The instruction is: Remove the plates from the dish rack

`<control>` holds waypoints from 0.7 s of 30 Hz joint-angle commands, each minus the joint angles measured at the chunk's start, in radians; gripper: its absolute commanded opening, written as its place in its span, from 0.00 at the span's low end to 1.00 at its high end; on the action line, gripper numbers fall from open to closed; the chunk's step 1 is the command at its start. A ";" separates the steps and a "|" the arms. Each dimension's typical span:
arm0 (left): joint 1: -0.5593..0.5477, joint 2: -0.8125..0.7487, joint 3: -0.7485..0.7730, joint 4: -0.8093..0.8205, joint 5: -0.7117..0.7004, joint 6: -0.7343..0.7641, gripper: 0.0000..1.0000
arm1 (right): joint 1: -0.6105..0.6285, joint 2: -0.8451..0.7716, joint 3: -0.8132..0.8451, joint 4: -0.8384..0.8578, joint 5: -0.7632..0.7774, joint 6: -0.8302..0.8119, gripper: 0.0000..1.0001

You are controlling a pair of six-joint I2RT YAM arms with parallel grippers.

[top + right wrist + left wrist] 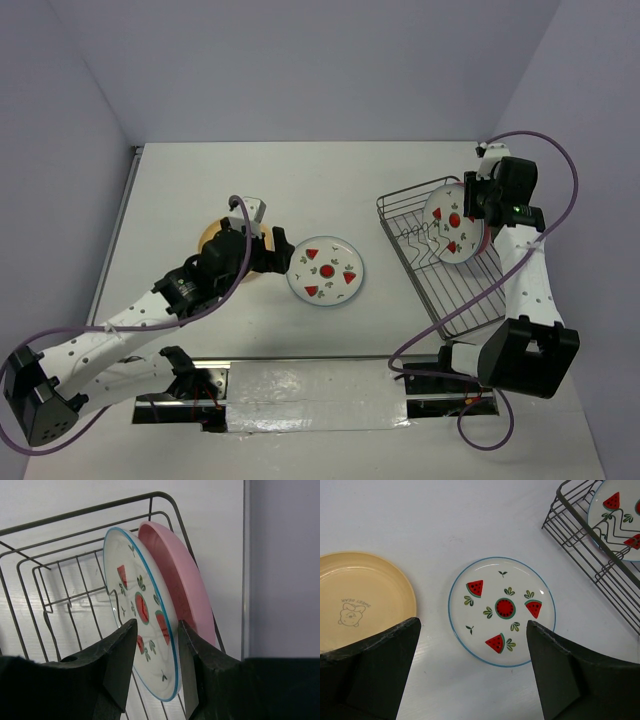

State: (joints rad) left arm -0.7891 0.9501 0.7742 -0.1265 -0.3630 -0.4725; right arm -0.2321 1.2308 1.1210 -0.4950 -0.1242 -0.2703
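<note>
A white plate with red fruit marks (326, 271) lies flat on the table, also in the left wrist view (502, 610). A yellow-orange plate (210, 232) lies left of it, partly under my left arm (365, 595). My left gripper (280, 252) is open and empty above the white plate's left edge. The dish rack (470, 300) holds a second fruit-marked plate (135, 590) upright, with the pink plate (175, 565) right behind it. My right gripper (157, 625) straddles that fruit plate's upper right rim, one finger on each side, with a gap at the left finger.
The rack (580, 535) stands at the right of the table, close to the right wall. A shiny metal strip (320, 385) runs along the near table edge between the arm bases. Purple cables (560, 160) loop off both arms.
</note>
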 commanded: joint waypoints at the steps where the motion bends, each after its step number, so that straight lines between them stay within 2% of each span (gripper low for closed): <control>1: -0.006 -0.013 0.002 0.044 -0.019 0.015 0.99 | -0.007 0.001 0.040 0.019 0.008 -0.027 0.46; 10: -0.006 -0.056 -0.024 0.056 -0.039 0.014 0.99 | -0.007 0.015 -0.026 0.065 -0.017 -0.046 0.46; 21: -0.006 -0.060 -0.026 0.068 -0.013 0.012 0.99 | -0.009 0.048 -0.012 0.032 -0.066 -0.067 0.45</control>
State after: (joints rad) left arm -0.7902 0.9108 0.7517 -0.1059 -0.3820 -0.4725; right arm -0.2348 1.2549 1.1046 -0.4728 -0.1379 -0.3302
